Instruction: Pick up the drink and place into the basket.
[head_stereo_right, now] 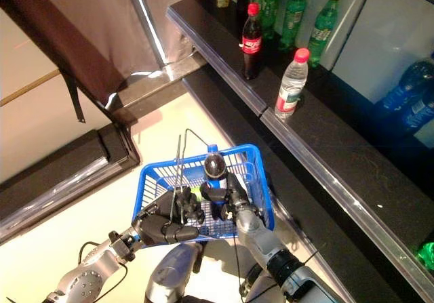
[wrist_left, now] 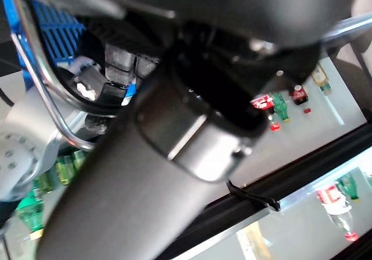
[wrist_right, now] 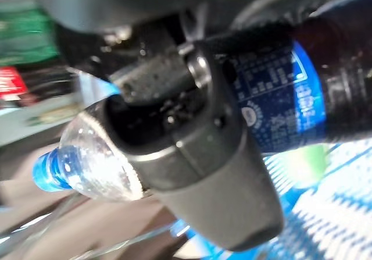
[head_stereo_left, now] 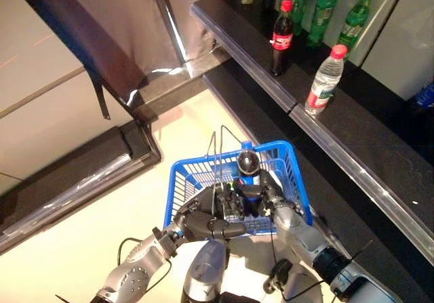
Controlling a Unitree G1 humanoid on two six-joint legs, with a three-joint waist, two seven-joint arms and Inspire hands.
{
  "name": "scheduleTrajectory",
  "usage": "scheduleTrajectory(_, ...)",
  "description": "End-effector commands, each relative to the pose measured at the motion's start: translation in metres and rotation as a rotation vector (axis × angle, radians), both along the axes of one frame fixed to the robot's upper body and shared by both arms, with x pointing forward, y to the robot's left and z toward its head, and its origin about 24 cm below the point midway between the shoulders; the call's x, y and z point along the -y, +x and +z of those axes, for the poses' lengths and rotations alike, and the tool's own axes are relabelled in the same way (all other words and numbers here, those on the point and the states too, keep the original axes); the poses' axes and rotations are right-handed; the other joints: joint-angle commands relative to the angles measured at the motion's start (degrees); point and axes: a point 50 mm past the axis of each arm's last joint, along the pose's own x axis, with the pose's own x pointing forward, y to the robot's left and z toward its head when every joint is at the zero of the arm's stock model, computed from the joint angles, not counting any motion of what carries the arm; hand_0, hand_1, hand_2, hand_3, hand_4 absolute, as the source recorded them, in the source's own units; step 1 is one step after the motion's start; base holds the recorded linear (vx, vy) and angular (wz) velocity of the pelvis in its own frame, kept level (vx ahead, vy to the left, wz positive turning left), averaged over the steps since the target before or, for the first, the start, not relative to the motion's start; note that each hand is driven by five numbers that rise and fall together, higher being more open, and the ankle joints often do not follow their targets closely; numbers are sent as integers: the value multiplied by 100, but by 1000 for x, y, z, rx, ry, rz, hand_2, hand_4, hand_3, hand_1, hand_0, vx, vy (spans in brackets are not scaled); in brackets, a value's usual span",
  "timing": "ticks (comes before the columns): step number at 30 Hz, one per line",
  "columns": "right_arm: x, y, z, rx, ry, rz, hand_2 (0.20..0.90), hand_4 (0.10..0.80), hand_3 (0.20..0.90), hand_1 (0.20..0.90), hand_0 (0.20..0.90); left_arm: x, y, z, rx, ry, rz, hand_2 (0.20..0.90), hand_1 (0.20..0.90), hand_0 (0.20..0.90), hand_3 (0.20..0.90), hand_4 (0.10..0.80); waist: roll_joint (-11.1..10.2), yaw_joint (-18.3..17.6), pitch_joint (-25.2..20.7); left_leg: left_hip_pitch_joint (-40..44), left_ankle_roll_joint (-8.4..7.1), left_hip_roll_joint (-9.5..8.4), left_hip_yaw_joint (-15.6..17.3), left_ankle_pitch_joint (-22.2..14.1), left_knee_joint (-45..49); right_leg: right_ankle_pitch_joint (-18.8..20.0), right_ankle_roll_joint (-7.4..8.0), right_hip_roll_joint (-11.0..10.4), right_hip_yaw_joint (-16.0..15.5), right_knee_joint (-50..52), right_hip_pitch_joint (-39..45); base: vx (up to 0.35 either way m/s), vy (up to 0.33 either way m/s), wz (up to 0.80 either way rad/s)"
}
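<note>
while the drink [head_stereo_left: 247, 164] is clasped by the right hand [head_stereo_left: 266, 196] inside the basket [head_stereo_left: 182, 175],
a tilted release risks it toppling out; the basket's wire handle [head_stereo_left: 215, 155] is clenched by the left hand [head_stereo_left: 203, 220].

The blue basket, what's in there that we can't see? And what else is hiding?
- Basket floor: both hands cover it in the eye views.
- Blue-capped bottle: the right hand wraps its upper half; whether it touches the basket is hidden.
- Basket handle: where the left hand grips it is hidden by its fingers.
- Far shelf bottles: tops cut off by the edge.
</note>
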Motion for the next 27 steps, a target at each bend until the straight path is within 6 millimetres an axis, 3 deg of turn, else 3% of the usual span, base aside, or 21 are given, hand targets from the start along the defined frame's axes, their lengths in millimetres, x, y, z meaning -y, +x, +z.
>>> scheduleTrajectory(1, -53, 14, 37, 152, 139, 209, 300, 100, 200, 300, 300, 25, -8, 102, 529, -378, -207, 300, 300, 300, 200, 100, -347, 164, -660, -565, 70, -203, -70, 85, 1381, 1178, -34, 219, -136, -1517, 759, -9, -46, 1)
scheduleTrajectory(12, -35, 13, 3, -50, -130, 349, 300, 100, 200, 300, 300, 26, -11, 110, 590, -343, -330, 300, 300, 300, 200, 100, -411, 337, -501, -716, 90, -242, -161, -29, 1370, 1203, -7, 238, -207, -1479, 655, -20, -46, 7)
scheduleTrajectory(16, -21, 24, 4, -32, -477, 440, 300, 100, 200, 300, 300, 28, -9, 114, 597, -329, -359, 300, 300, 300, 200, 100, -450, 418, -445, -795, 114, -259, -191, -91, 1392, 1211, 2, 235, -222, -1446, 590, -18, -49, 8)
scheduleTrajectory(21, -8, 47, 19, 32, -926, 547, 300, 100, 200, 300, 300, 33, -8, 116, 609, -315, -392, 300, 300, 300, 200, 100, -438, 517, -367, -866, 148, -266, -219, -133, 1387, 1244, 21, 238, -232, -1434, 538, -20, -33, 8)
scheduleTrajectory(27, 0, 53, 16, -7, -1165, 621, 300, 100, 200, 300, 300, 39, -8, 120, 609, -309, -416, 300, 300, 300, 200, 100, -410, 613, -310, -932, 204, -296, -213, -215, 1368, 1281, 69, 190, -278, -1396, 464, 0, -10, 4)
